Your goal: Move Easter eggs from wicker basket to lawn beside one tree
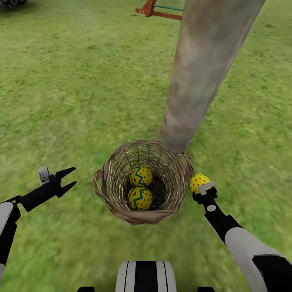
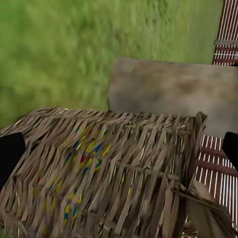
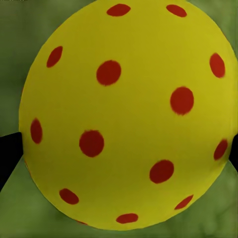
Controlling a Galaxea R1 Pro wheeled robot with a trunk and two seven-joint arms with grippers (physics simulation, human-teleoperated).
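Observation:
The wicker basket [image 1: 142,182] stands on the lawn [image 1: 73,101] right at the foot of the tree trunk [image 1: 202,69]. Two yellow eggs sit inside it, one [image 1: 141,176] behind the other [image 1: 140,198]. My right gripper [image 1: 201,185] is just right of the basket's rim, shut on the third egg [image 1: 198,182], which looms large in the right wrist view [image 3: 126,114]. My left gripper [image 1: 69,180] hovers open to the left of the basket, nothing between its fingers. The left wrist view faces the basket's woven wall [image 2: 109,173] with the trunk [image 2: 173,91] behind.
A red-brown playset [image 1: 160,10] stands far back on the grass. A slatted wooden fence [image 2: 225,44] shows beyond the trunk in the left wrist view. Open grass spreads left and right of the tree. My base [image 1: 146,275] is just in front of the basket.

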